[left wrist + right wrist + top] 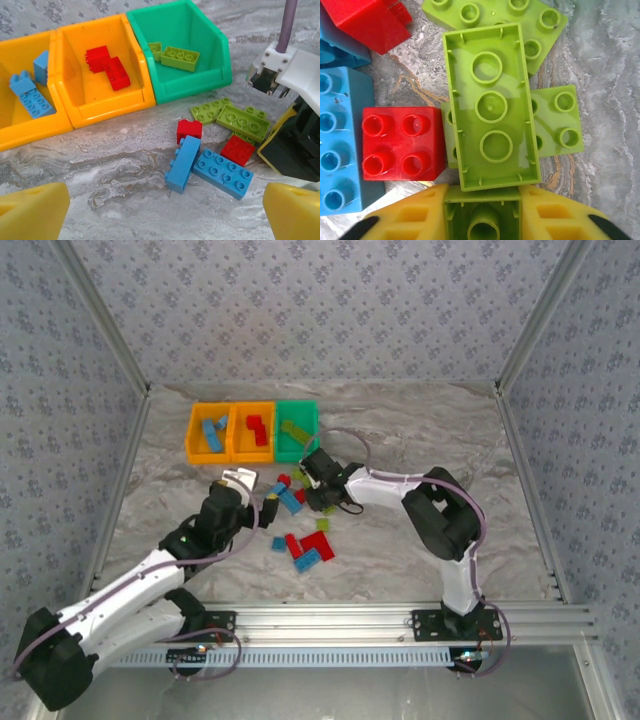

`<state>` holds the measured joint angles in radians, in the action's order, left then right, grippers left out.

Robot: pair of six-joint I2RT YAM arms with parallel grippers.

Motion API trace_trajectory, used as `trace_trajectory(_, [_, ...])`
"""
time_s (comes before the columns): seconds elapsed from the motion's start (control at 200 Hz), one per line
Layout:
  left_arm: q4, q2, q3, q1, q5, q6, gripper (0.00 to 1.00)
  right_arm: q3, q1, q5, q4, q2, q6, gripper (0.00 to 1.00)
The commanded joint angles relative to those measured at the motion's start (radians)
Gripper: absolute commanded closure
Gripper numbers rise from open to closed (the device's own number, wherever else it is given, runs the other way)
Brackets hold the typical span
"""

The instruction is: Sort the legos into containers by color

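The containers stand in a row at the back: an orange bin (208, 433) with blue legos (31, 97), an orange bin (107, 112) with red legos (107, 67), and a green bin (190, 85) with lime legos (180, 58). Loose legos lie in front: two blue (184, 162), red (238, 150) and lime green (243, 121). My right gripper (482, 220) is shut on a small lime green lego (492, 107), hollow side towards the camera, over other green pieces and beside a red square brick (402, 142). My left gripper (165, 215) is open, with nothing in it, just short of the blue bricks.
More red and blue legos (312, 545) lie on the marble table nearer the arm bases. The two grippers (262, 508) are close together over the pile, the right arm (295, 145) at the right of the left wrist view. Patterned walls enclose the table.
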<state>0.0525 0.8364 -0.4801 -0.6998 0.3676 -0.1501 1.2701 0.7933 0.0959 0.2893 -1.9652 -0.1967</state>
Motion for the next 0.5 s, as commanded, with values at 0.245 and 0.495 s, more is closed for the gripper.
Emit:
trace_trajectory(0.245, [-0.093, -0.078, 0.058, 0.012, 0.077, -0.045, 0.01, -0.171, 0.022, 0.089, -0.318, 0.358, 0.052, 0.74])
trace_trajectory(0.495, [-0.106, -0.079, 0.072, 0.013, 0.101, -0.029, 0.01, -0.02, -0.03, 0.092, -0.602, 0.151, 0.193, 0.75])
